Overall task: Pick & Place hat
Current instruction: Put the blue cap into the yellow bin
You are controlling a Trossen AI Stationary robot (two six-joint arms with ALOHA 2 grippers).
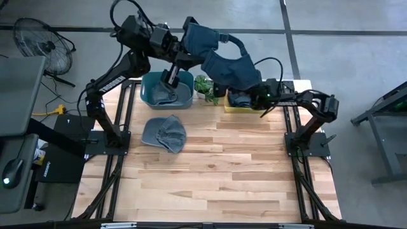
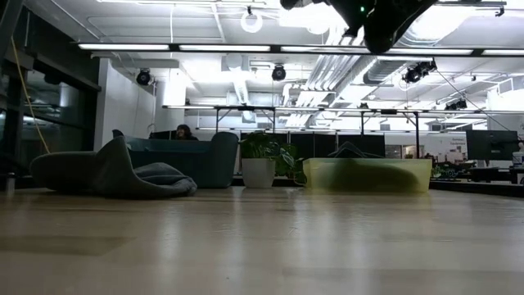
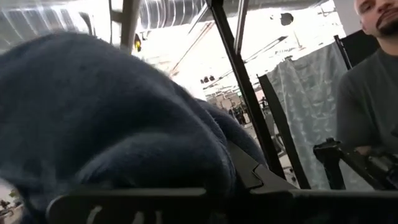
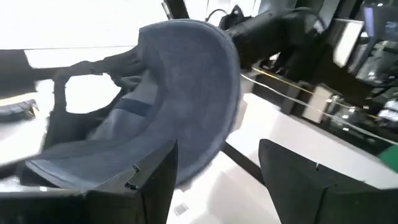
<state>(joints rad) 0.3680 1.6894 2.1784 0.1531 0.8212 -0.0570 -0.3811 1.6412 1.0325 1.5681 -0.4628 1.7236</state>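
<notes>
Hat [image 1: 230, 69] hides left end effector, clamped on it; right end effector [image 4: 217, 168] gapes.

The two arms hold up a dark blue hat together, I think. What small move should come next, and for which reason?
Probably the right gripper should close on the dark blue hat. It is open, with the hat's brim beside one finger, while the left gripper is shut on the hat, raised above the teal bin. A second grip seems needed before any handover.

The wooden table [image 1: 222, 165] carries a grey hat [image 1: 164, 133], teal bin [image 1: 166, 90], plant [image 1: 205, 84] and yellow bin [image 1: 236, 105].
</notes>
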